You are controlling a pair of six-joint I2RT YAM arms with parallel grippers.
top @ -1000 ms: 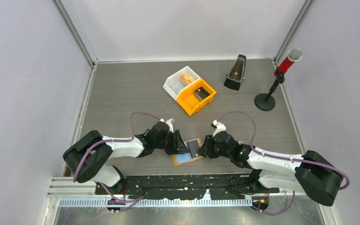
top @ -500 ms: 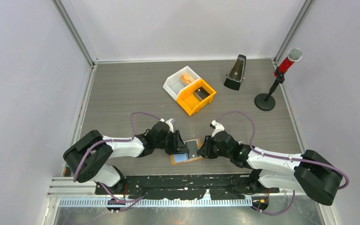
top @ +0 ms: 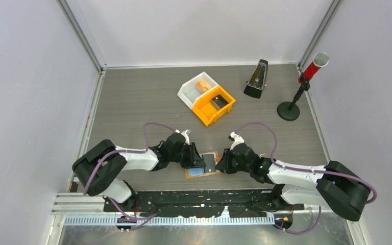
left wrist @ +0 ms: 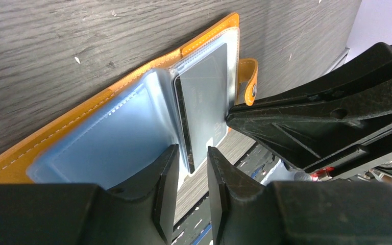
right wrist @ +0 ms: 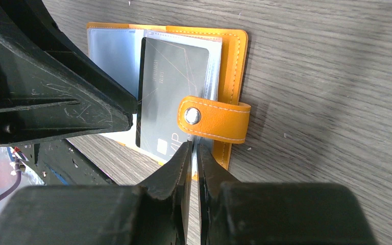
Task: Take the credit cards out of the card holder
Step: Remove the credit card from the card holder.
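Card holder [top: 204, 164] held open, lower centre of frame.
Your left pincer [left wrist: 191, 168] closes on the black card's [right wrist: 168, 97] edge for withdrawal; right pincer [right wrist: 194, 153], nearly clenched, steadies the holder.

Grey table [top: 132, 102] carries card holder [top: 194, 174], bins [top: 206, 97], metronome [top: 255, 79].

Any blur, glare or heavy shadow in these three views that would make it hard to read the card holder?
Top external: evenly lit and sharp, but the card holder is small, half hidden between the arms. Left wrist: holder sharp, clear sleeves showing a soft sheen; the near left hand is dark. Right wrist: black card crisp, printed letters legible, right hand in shadow.
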